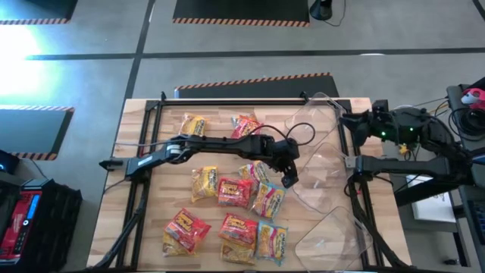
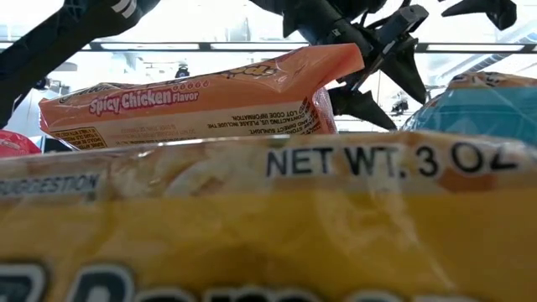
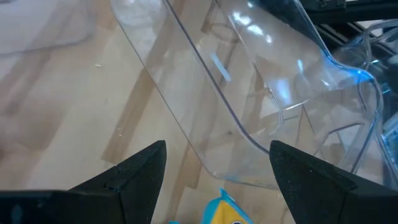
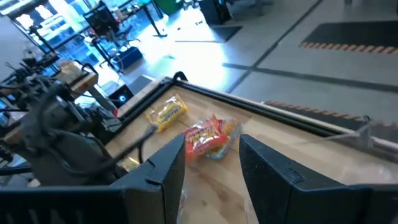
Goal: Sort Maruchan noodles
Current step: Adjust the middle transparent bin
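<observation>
The small crinkly red, yellow and blue Maruchan noodle packets are scattered across centre frame, unsorted, beside clear plastic tubs; the left gripper, unclenched and empty above them, must be lowered onto one, while the right gripper, parted, waits at right.

Twelve noodle packets lie on the table, beside three clear tubs.

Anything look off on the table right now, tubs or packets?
One clear tub on the table's right side stands flat, next to the open left gripper. A second tub lies nearer the front. The noodle packets lie scattered and unsorted.
</observation>
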